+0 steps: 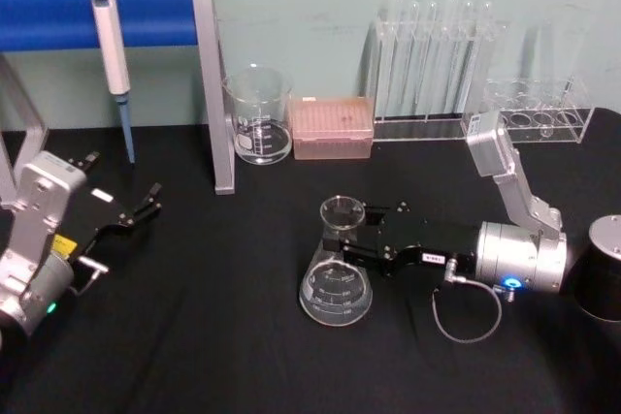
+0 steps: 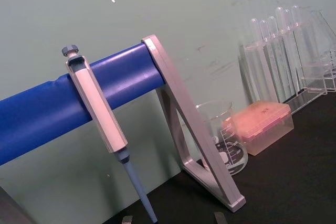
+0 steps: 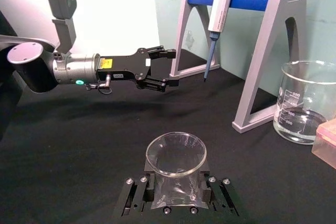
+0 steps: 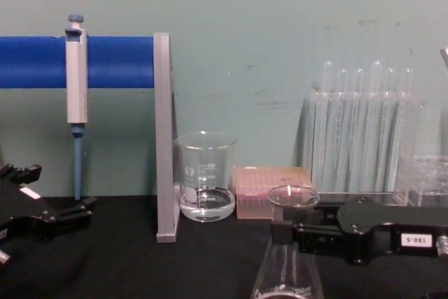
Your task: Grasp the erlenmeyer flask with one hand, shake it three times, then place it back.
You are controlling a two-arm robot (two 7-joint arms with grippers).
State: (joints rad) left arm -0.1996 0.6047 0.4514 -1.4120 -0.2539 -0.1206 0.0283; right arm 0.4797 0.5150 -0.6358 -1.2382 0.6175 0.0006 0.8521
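Nearest me, toward the middle of the bench (image 1: pixel 194 346), stands the flask (image 1: pixel 337 278), its wide base on the black cloth. The right gripper (image 1: pixel 345 237) has its jaws closed in on the narrow neck just under the rim, one on each side. The left gripper (image 1: pixel 146 203) hangs idle by the left edge, fingers spread, holding nothing. I judge the glass light but slick and breakable. The neck is the right place to hold, firmly enough that shaking won't let it slip.
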